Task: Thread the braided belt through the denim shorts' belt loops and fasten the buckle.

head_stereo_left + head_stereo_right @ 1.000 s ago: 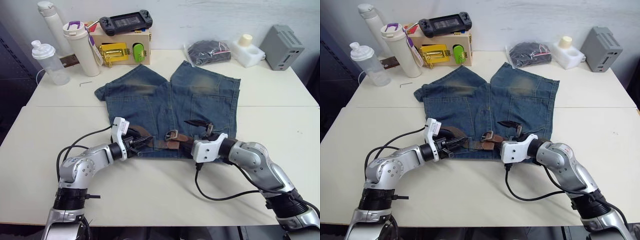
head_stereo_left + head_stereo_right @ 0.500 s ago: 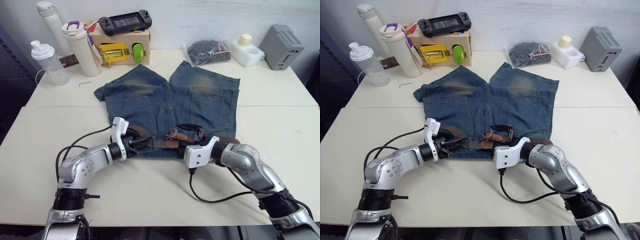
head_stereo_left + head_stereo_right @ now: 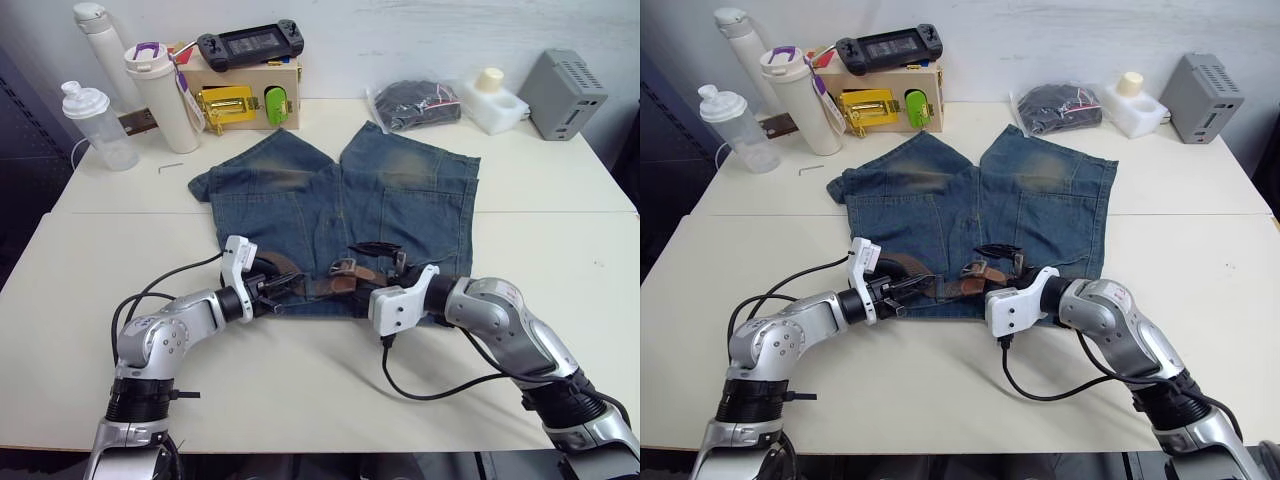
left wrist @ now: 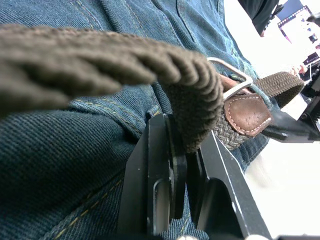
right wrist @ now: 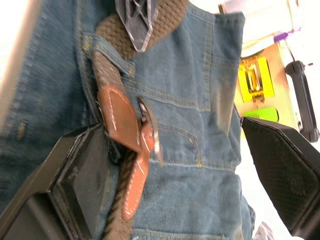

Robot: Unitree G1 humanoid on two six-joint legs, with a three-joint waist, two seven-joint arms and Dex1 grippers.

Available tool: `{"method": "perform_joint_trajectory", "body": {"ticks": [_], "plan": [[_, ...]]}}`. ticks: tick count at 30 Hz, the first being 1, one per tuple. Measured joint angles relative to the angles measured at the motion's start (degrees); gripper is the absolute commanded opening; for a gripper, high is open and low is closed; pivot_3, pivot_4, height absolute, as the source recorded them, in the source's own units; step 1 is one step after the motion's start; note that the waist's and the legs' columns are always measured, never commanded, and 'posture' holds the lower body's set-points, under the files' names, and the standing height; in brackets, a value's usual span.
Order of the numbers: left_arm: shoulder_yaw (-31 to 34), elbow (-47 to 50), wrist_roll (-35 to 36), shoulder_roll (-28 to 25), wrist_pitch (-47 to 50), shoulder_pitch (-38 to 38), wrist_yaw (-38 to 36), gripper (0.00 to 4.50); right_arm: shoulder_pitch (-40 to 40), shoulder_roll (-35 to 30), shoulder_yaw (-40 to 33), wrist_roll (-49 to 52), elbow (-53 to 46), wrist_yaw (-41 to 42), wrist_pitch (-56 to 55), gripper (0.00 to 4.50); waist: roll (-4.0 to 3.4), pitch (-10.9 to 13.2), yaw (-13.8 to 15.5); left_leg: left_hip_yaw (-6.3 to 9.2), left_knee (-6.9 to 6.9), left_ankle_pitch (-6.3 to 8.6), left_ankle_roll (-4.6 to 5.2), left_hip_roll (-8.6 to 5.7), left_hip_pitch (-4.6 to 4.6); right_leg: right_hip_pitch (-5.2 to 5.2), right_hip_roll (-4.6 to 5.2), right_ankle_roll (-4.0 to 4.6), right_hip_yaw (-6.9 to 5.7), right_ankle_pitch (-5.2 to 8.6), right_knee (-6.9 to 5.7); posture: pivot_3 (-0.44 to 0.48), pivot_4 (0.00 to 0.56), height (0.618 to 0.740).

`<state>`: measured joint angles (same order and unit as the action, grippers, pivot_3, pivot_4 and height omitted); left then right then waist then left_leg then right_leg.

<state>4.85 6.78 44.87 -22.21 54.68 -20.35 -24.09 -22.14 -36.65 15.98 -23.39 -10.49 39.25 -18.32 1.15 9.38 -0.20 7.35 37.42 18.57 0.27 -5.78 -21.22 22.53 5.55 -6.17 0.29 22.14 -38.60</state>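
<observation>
At waistband | left gripper [image 4: 181, 165] jaws clamped on braided belt [image 4: 150, 70] | right gripper [image 5: 175, 165] jaws wide apart, straddling buckle [image 5: 150, 132]

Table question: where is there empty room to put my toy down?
The table is bare right of the denim shorts, left of them below the clear bottle, and along the near edge between the arms. The back edge is crowded, from the bottles and wooden box to the grey box.
</observation>
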Motion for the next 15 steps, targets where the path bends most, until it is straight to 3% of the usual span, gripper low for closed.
{"method": "perform_joint_trajectory", "body": {"ticks": [8,11,15], "plan": [[0.4,0.0,0.0,0.5,0.1,0.2,0.0,0.00,0.0,0.0,1.4,-1.0,0.2,0.0,-1.1,4.46,0.00,0.0,0.0,0.00,0.00,0.00,0.00,0.00,0.00,0.00,0.00,0.00,0.00,0.00,-0.01,0.000,0.150,0.733],[0.7,0.3,0.0,0.8,0.2,0.5,0.1,0.00,0.1,0.0,1.7,-1.3,0.2,0.0,-1.5,3.70,0.00,0.0,0.0,0.00,0.00,0.00,0.00,0.00,0.00,0.00,0.00,0.00,0.00,0.00,-0.01,0.000,0.150,0.733],[0.8,0.5,0.0,0.8,0.3,0.6,0.2,0.00,0.2,0.0,1.8,-1.4,0.8,0.1,-1.6,2.01,0.00,0.0,0.0,0.00,0.00,0.00,0.00,0.00,0.00,0.00,0.00,0.00,0.00,0.00,-0.01,0.000,0.150,0.733]]}}
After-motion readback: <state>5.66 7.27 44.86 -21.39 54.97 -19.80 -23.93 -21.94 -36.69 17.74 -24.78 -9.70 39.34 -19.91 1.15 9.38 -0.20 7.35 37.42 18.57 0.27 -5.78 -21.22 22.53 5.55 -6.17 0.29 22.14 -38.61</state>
